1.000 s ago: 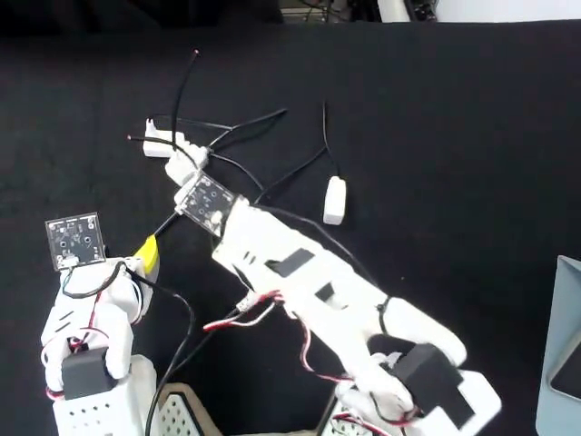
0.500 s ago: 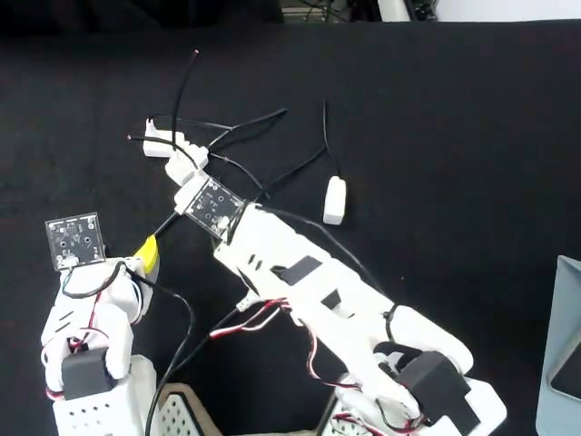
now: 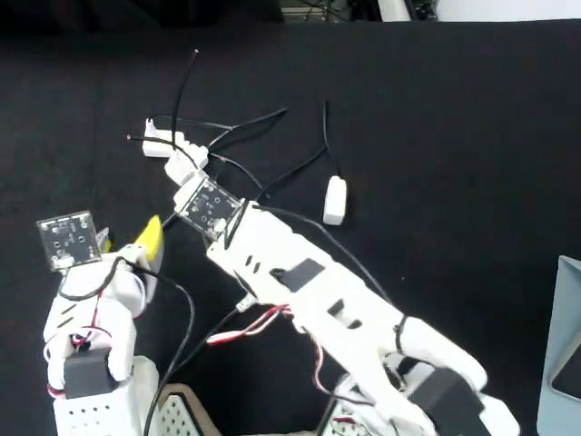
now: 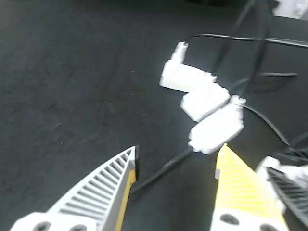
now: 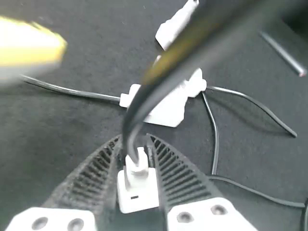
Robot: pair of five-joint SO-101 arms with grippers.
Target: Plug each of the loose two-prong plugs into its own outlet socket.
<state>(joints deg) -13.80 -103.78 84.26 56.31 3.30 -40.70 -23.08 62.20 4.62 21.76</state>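
Note:
A cluster of white outlet sockets (image 3: 177,148) (image 4: 202,98) lies on the black table at the back left, with black cables running off it. My right gripper (image 5: 134,139) (image 3: 192,177) is shut on a white two-prong plug (image 5: 138,185), whose black cable rises toward the camera; the plug sits just short of the nearest socket block (image 5: 163,103). My left gripper (image 4: 178,151) (image 3: 127,243) stands open a short way before the cluster, its yellow finger (image 4: 238,185) beside the right gripper. Another loose white plug (image 3: 334,200) lies on the table to the right.
Thin black cables (image 3: 272,177) fan out from the sockets across the back of the table. A grey-blue container (image 3: 561,350) stands at the right edge. The black cloth to the right of the loose plug is bare.
My left gripper has shifted a little forward toward the sockets. The right arm's rear links have swung lower right while its gripper stays at the cluster.

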